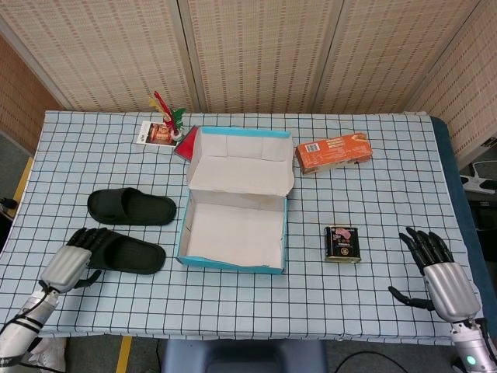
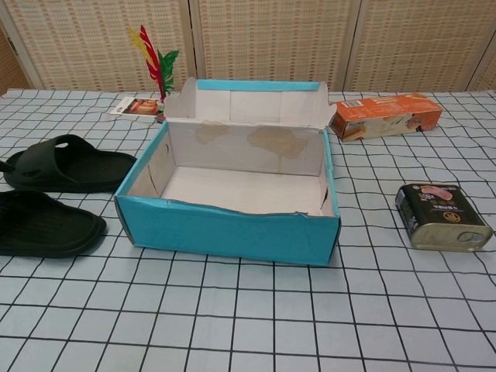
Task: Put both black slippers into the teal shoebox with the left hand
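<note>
On the checked surface (image 1: 365, 101), left of the box, the two black slippers lay side by side, both outside it: the nearer slipper (image 1: 124, 250) close to the front edge, the farther slipper (image 1: 130, 207) just behind it, each with its heel pointing toward the teal shoebox (image 1: 233, 260). The shoebox stood with its lid folded back and its white inside bare, so neither slipper had gone in yet. The left hand (image 1: 71, 264) hung at the toe end of the nearer slipper, fingers spread and stretched over that end, holding nothing; whether the fingertips touched the rubber I could not tell from where I stood. That placing made sense to me, since the nearer slipper was the one closest to that arm and its toe faced the hand. The right hand (image 1: 439, 272) rested well apart at the far right, fingers apart and empty, likely kept clear because the job belonged to the other arm. Farther out sat a small tin (image 1: 342, 243) to the right of the box, an orange carton (image 1: 332, 151) behind that, and a card with bright feathers (image 1: 165, 116) at the back left.
</note>
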Controlling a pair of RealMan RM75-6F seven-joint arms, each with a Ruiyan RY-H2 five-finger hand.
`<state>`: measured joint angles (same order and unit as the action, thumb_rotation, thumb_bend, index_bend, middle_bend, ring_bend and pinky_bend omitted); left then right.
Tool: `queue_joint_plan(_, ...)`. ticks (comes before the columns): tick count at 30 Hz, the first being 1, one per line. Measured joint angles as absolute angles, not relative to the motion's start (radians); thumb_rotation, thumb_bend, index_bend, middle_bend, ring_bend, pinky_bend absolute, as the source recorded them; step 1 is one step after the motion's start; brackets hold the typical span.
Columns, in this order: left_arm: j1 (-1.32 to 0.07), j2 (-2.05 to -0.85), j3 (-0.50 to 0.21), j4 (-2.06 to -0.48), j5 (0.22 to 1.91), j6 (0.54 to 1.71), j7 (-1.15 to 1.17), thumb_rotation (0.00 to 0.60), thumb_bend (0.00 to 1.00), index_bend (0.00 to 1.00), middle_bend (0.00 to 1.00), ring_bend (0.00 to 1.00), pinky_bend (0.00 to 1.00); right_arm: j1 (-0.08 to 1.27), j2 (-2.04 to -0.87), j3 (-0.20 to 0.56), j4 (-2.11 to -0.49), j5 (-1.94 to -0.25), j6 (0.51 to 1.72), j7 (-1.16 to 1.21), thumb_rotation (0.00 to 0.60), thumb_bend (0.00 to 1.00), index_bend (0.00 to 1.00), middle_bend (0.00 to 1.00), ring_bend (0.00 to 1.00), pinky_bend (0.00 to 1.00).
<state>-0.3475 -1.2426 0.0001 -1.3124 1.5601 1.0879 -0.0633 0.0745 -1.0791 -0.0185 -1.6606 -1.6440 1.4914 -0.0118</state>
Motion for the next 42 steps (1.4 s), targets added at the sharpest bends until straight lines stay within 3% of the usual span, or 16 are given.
queue_joint_plan(17, -0.402, -1.321, 0.042, -1.184, 1.529, 0.975, -0.108, 0.600, 0.38, 0.00, 0.00, 0.00, 0.00, 0.080, -1.091, -0.013, -1.667, -1.627, 1.473, -0.040, 0.413, 0.12, 0.00, 0.00, 0.00, 0.01)
queue_joint_plan(29, -0.413, -1.391, 0.039, -1.087, 1.537, 1.013, -0.146, 0.600, 0.38, 0.00, 0.00, 0.00, 0.00, 0.083, -1.087, -0.015, -1.673, -1.624, 1.463, -0.043, 0.414, 0.12, 0.00, 0.00, 0.00, 0.01)
queue_joint_plan(32, -0.418, -1.403, 0.040, -1.076, 1.532, 1.005, -0.143, 0.600, 0.38, 0.07, 0.02, 0.01, 0.00, 0.082, -1.086, -0.015, -1.673, -1.623, 1.462, -0.042, 0.413, 0.12, 0.00, 0.00, 0.00, 0.01)
queue_joint_plan(37, -0.422, -1.424, 0.039, -1.049, 1.527, 1.010, -0.143, 0.600, 0.40, 0.26, 0.23, 0.21, 0.02, 0.083, -1.085, -0.015, -1.675, -1.619, 1.456, -0.043, 0.413, 0.12, 0.00, 0.00, 0.00, 0.01)
queue_joint_plan(42, -0.416, -1.444, 0.032, -1.027, 1.523, 1.041, -0.137, 0.600, 0.46, 0.47, 0.50, 0.46, 0.20, 0.084, -1.085, -0.017, -1.676, -1.621, 1.454, -0.044, 0.413, 0.12, 0.00, 0.00, 0.00, 0.01)
